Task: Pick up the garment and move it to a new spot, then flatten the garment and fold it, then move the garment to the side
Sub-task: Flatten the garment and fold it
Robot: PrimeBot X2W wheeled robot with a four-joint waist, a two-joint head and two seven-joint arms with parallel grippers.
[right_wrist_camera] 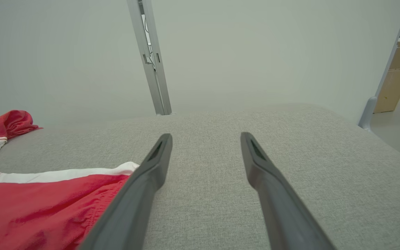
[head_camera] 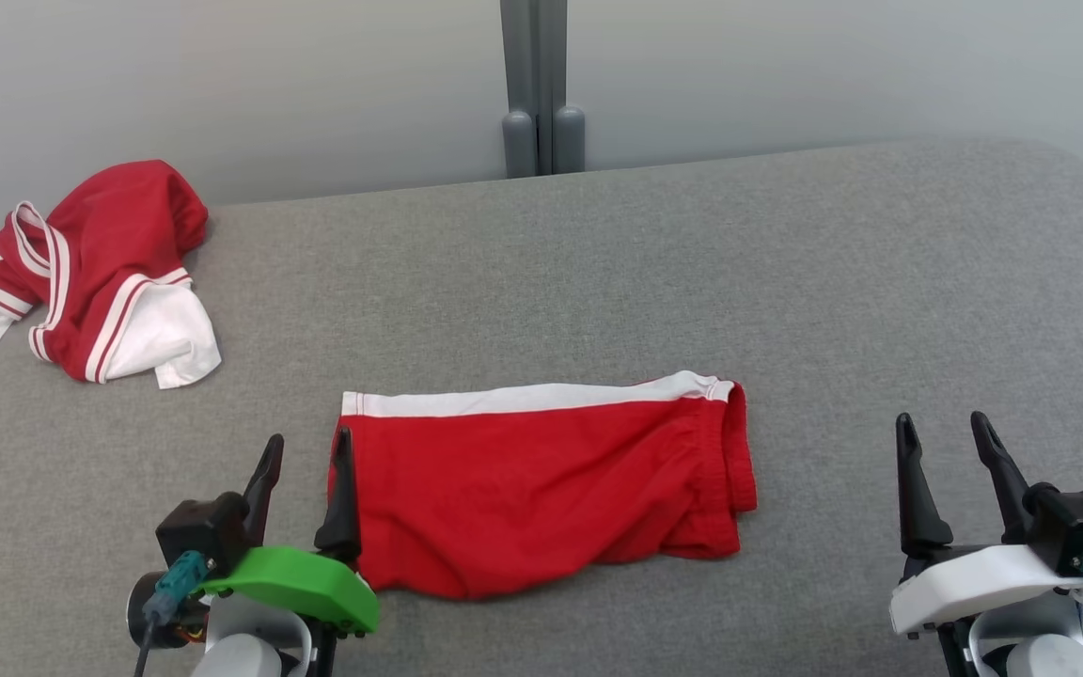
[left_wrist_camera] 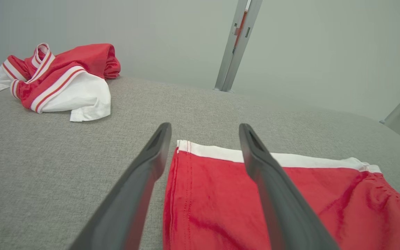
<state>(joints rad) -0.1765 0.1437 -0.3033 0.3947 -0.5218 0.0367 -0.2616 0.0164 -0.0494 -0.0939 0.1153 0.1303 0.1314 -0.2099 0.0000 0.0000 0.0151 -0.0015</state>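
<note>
Red shorts [head_camera: 541, 484] with a white side band lie folded flat on the grey cloth surface, near the front middle. The shorts [left_wrist_camera: 290, 201] also fill the lower right of the left wrist view, and the shorts [right_wrist_camera: 47, 205] lie at the lower left of the right wrist view. My left gripper [head_camera: 308, 451] stands open at the shorts' left edge, its right finger over the hem, nothing held. My right gripper [head_camera: 948, 434] is open over bare surface, well right of the shorts.
A crumpled red and white jersey [head_camera: 95, 273] lies at the back left of the grey surface [head_camera: 786, 282]. A grey post [head_camera: 541, 85] rises behind the far edge against a pale wall. A cardboard box [right_wrist_camera: 399, 76] stands off to the right.
</note>
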